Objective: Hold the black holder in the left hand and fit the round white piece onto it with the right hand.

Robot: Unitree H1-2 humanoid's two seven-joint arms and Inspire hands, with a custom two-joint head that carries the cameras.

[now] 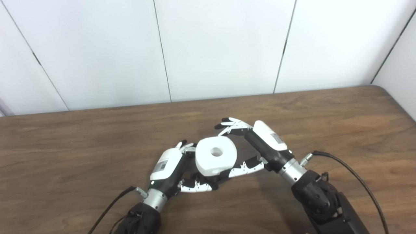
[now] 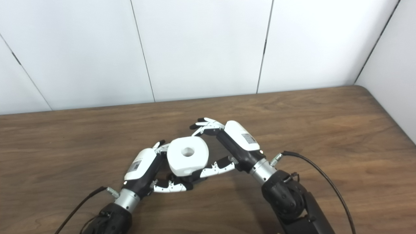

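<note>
The round white piece (image 1: 215, 158), with a hole in its middle, sits between my two hands just above the table. Only a dark sliver of the black holder (image 1: 209, 177) shows under it; the rest is hidden by the piece and my left hand. My left hand (image 1: 169, 169) is closed around the holder from the left, its thumb below the piece. My right hand (image 1: 260, 143) is at the piece's right side. Its fingers (image 1: 232, 126) are stretched out past the far edge, with one touching it, and its thumb (image 1: 246, 167) lies by the lower right edge.
The brown wooden table (image 1: 341, 130) runs wide to both sides, ending at a white panelled wall (image 1: 221, 48) at the back and a rounded corner at the far right. Black cables trail from both wrists.
</note>
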